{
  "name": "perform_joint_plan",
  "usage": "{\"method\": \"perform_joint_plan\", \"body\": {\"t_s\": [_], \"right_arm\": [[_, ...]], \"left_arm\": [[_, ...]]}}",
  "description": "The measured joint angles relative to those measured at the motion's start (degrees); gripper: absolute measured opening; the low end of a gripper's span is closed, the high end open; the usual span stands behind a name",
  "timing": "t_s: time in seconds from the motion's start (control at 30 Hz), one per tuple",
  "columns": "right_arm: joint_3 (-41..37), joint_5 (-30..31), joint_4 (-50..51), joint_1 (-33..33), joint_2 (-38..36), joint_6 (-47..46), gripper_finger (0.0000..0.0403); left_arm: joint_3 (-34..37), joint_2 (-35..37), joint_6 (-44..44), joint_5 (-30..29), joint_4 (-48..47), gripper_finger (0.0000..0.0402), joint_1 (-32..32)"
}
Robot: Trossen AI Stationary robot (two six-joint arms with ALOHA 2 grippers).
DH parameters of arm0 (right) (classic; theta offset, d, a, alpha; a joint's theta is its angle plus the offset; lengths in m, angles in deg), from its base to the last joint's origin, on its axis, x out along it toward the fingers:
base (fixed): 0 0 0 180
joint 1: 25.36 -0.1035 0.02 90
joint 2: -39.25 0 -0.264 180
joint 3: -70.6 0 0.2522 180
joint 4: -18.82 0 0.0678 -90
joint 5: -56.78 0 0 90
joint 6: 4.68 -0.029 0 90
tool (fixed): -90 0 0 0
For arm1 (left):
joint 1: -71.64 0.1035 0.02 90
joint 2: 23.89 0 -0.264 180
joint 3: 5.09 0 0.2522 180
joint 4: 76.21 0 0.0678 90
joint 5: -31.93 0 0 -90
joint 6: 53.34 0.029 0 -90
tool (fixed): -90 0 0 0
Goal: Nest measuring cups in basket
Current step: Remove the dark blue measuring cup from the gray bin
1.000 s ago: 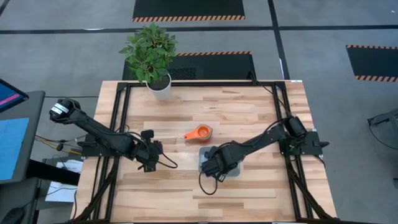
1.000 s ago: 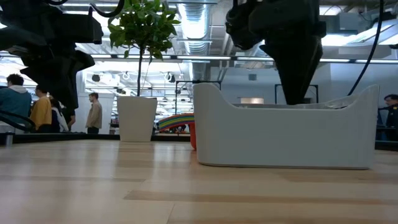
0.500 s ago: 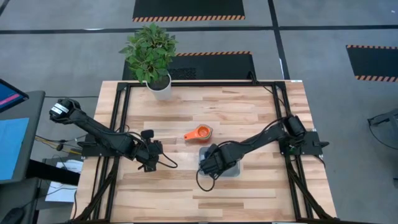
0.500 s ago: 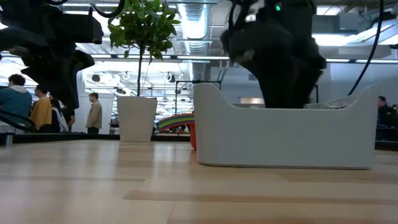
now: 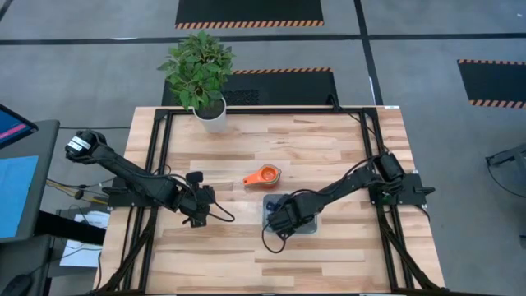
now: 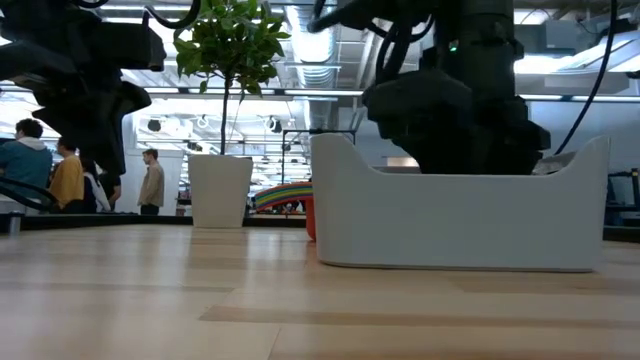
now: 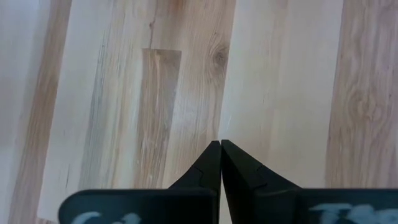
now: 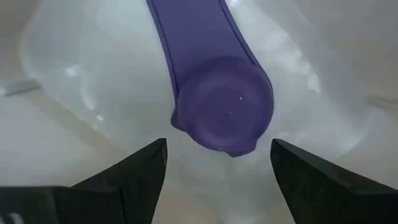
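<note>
- Fingers of the right gripper (image 8: 217,163) stood spread wide apart, grasping nothing, down inside the shallow pale grey-blue rectangular plastic basket (image 6: 460,225).
- Just ahead of those spread fingertips lay a small dark blue plastic measuring cup (image 8: 222,102), bowl nearest the tips, its flat handle running away from them across the basket floor. It touched neither finger.
- From above, the right gripper (image 5: 283,218) covered most of the basket (image 5: 310,227); only the bin's edges peeped out around the dark wrist.
- A small orange plastic measuring cup (image 5: 263,175) sat on the light wooden slatted table (image 5: 329,148), outside the basket, a little beyond the right fingers on the far side of the bin.
- The left gripper (image 7: 221,149) hung over bare wood well off to the side, its two dark fingers pressed together tip to tip, empty.
- A green leafy plant in a white pot (image 5: 210,115) stood at the table's far edge.
- People (image 6: 66,172) stood about in the room behind the table.
</note>
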Motion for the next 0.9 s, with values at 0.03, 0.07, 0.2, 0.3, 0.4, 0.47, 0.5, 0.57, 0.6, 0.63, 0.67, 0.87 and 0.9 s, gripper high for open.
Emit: {"method": "perform_joint_plan", "body": {"t_s": [0.03, 0.07, 0.2, 0.3, 0.4, 0.47, 0.5, 0.57, 0.6, 0.63, 0.67, 0.87, 0.9], "right_arm": [[0.00, 0.03, -0.07, 0.20, 0.00, 0.00, 0.0307], [0.00, 0.02, -0.02, 0.43, 0.00, 0.00, 0.0307], [-0.02, 0.25, 0.89, 1.40, 0.00, 0.04, 0.0307], [-0.02, 0.19, 0.41, 2.41, 0.00, 0.07, 0.0307], [-0.02, -0.84, -0.43, 3.22, 0.00, 0.53, 0.0307], [-0.04, -1.30, -1.58, 3.55, 0.00, 1.75, 0.0307], [-0.04, -1.31, -2.25, 3.58, 0.00, 2.48, 0.0307], [-0.04, -1.29, -3.31, 3.82, 0.00, 3.62, 0.0307], [-0.04, -1.35, -3.74, 3.93, 0.00, 3.67, 0.0307], [-0.04, -1.35, -4.29, 4.03, 0.05, 3.69, 0.0307], [-0.03, -1.43, -4.90, 4.21, 0.45, 3.69, 0.0307], [0.17, -0.82, -5.62, 5.15, 2.51, 3.01, 0.0307], [0.17, -0.89, -5.53, 5.33, 2.49, 3.13, 0.0307]], "left_arm": [[0.00, 0.00, 0.00, 0.16, 0.00, 0.0000, 0.00], [0.00, 0.00, -0.01, 0.41, 0.02, 0.0000, 0.00], [-0.01, -0.02, 0.00, 0.47, 0.00, 0.0000, 0.00], [-0.02, -0.02, 0.02, 0.47, 0.00, 0.0000, 0.00], [-0.02, -0.02, 0.00, 0.47, 0.00, 0.0000, 0.00], [-0.02, -0.02, 0.00, 0.47, 0.00, 0.0000, 0.00], [-0.02, -0.02, 0.00, 0.47, 0.00, 0.0000, 0.00], [-0.02, -0.02, 0.00, 0.47, 0.00, 0.0000, 0.00], [-0.02, -0.02, 0.00, 0.47, 0.00, 0.0000, 0.00], [-0.02, -0.02, 0.00, 0.47, 0.00, 0.0000, 0.00], [-0.02, -0.02, 0.00, 0.47, 0.00, 0.0000, 0.00], [-0.02, -0.02, 0.02, 0.68, 0.00, 0.0000, 0.00], [-0.02, -0.02, 0.15, 1.03, 0.04, 0.0000, 0.00]]}}
